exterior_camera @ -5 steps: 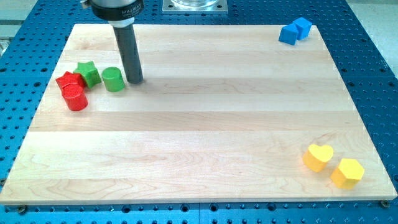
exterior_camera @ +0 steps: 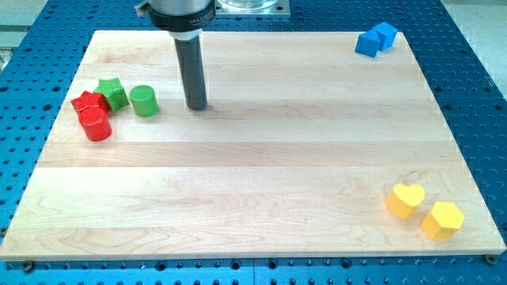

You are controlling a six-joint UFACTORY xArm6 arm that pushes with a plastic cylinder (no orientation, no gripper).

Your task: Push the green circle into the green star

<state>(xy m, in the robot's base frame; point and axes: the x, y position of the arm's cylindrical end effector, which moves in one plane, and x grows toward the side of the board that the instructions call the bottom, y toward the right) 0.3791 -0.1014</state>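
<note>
Camera view:
Board: pale wooden board [exterior_camera: 261, 182] of glued strips, lying on a blue perforated metal table [exterior_camera: 475, 95].
Rod: straight dark cylindrical rod [exterior_camera: 192, 67], upright, hanging from a metal mount at the view's top.
My tip: [exterior_camera: 197, 107] resting on the board, to the view's right of the green circle, apart from it with bare wood between; touching no block.
Gripping state: no jaws or fingers on this arm, only the plain rod end; nothing held or pinched.
Green circle: short green cylinder block [exterior_camera: 144, 101], upright, in the board's upper left part, just right of the green star; a narrow gap appears between the two, though contact cannot be ruled out.
Green star: green star-shaped block [exterior_camera: 112, 93], between the green circle and the red star.
Red star: red star-shaped block [exterior_camera: 87, 103], at the left end of the cluster, close against the green star.
Red circle: red cylinder block [exterior_camera: 97, 124], just below the red star, touching or nearly so.
Blue blocks: two blue angular blocks [exterior_camera: 375, 39], pressed together at the board's upper right corner; exact shapes unclear.
Yellow heart: yellow heart-shaped block [exterior_camera: 405, 199], near the lower right corner.
Yellow hexagon: yellow six-sided block [exterior_camera: 442, 219], just right of and below the yellow heart.
</note>
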